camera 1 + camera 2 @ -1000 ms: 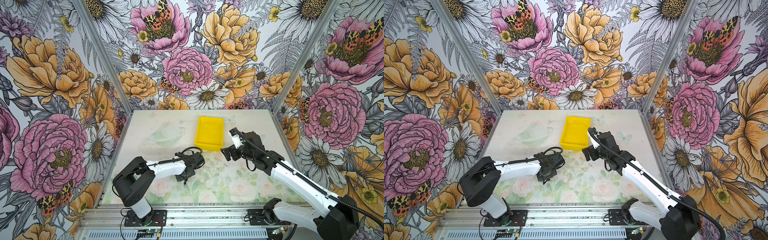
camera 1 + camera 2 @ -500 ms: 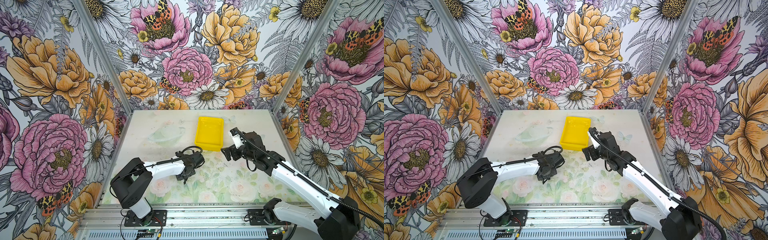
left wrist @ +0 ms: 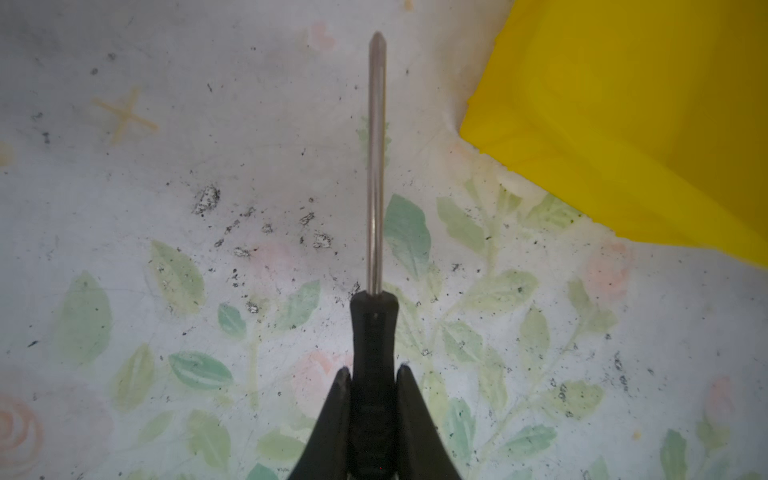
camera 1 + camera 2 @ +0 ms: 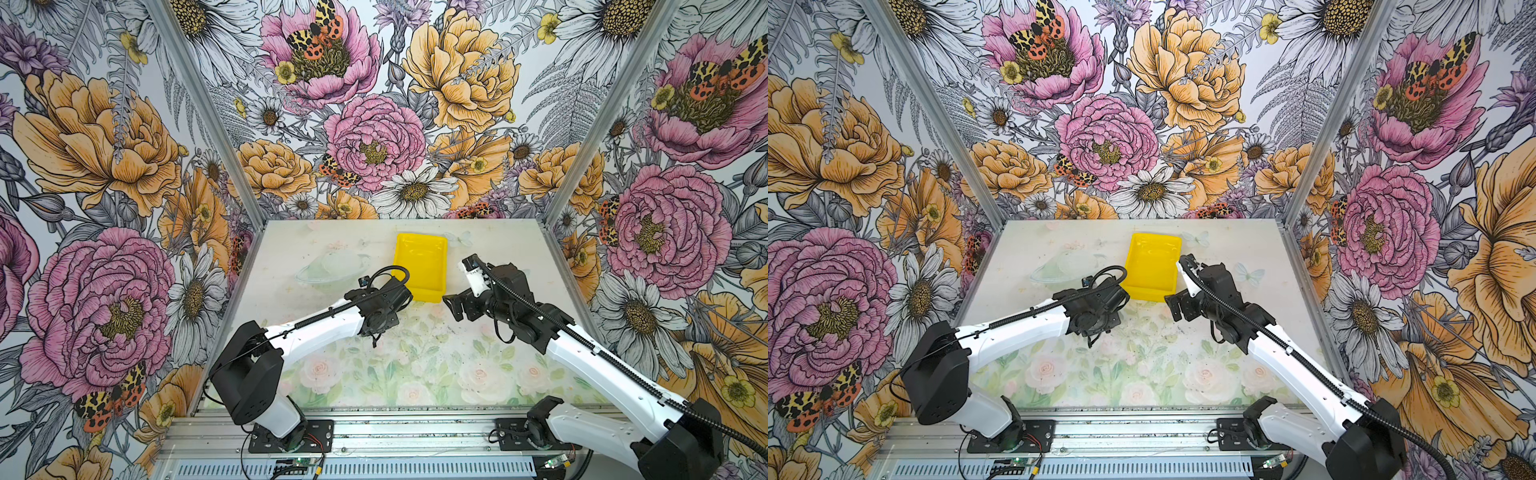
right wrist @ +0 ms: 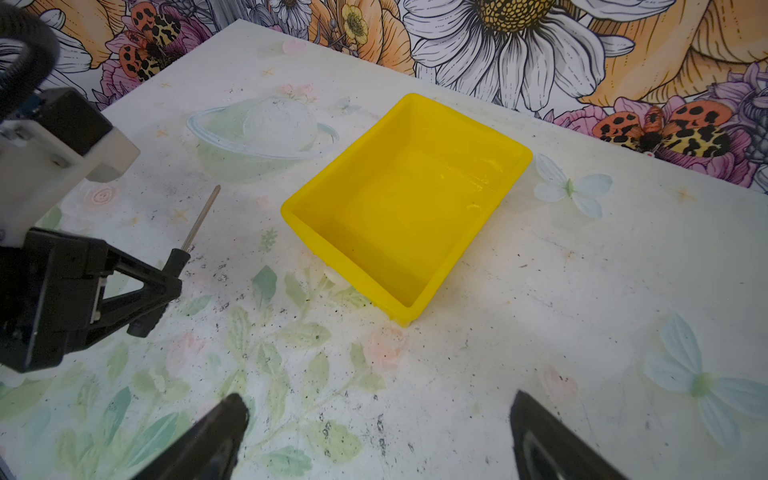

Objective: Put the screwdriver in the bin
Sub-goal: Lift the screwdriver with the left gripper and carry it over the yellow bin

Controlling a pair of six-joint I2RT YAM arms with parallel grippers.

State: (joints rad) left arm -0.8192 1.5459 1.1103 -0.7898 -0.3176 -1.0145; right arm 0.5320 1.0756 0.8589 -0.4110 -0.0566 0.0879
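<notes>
Screwdriver (image 3: 374,232) sat clamped in the left gripper (image 3: 370,380), shaft just beside a near corner of the bin (image 5: 345,266), toward the tabletop's (image 5: 540,291) far edge. The right gripper (image 5: 380,405) gaped wide over open tabletop; in both top views the tool barely showed.
</notes>
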